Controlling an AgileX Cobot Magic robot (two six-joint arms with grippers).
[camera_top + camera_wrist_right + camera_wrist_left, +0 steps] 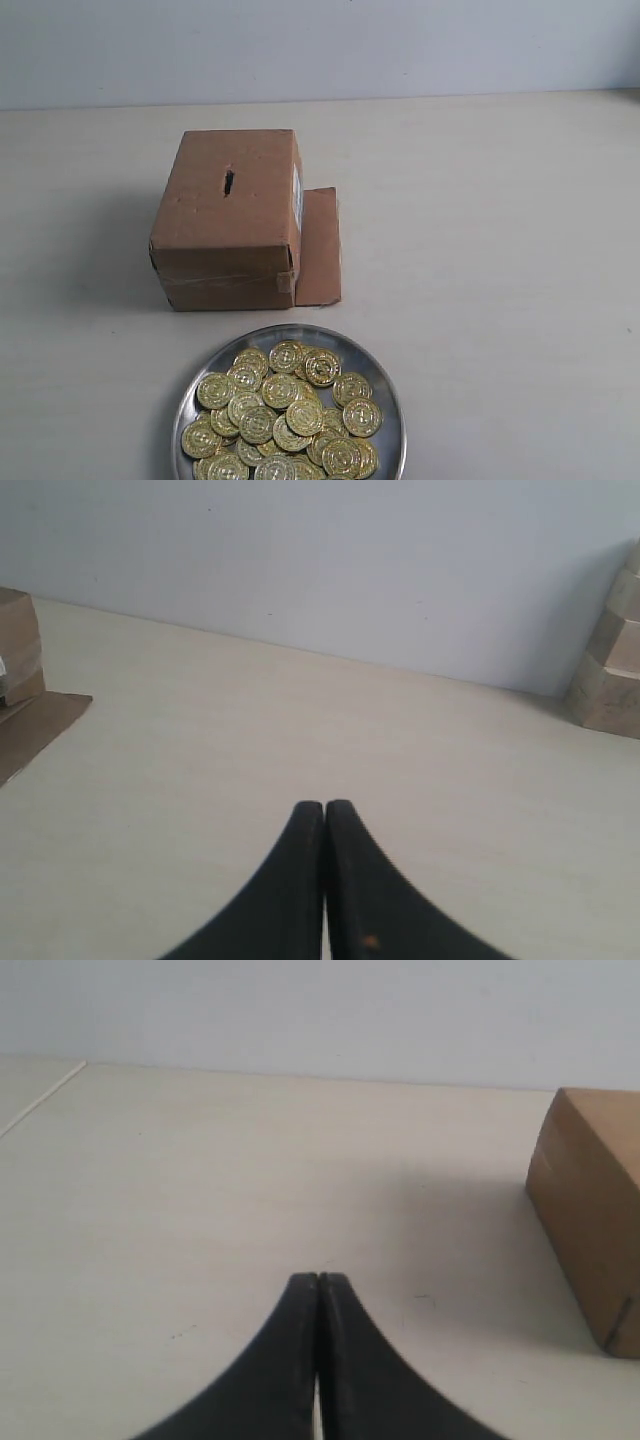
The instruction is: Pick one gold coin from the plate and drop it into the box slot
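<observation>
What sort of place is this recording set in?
Probably a lab test bench: a pale tabletop against a plain white wall, staged with a brown cardboard box and a round silver metal plate of gold coins.

Box centre-left of frame on worktop, slot in its top, flap flat at its right. Plate w/ coins bottom centre, below box.

We're looking at what seems to be a lab test bench: a pale wood-grain table runs back to a plain grey-white wall, and stepped wooden blocks, slightly blurred, stand against that wall.
</observation>
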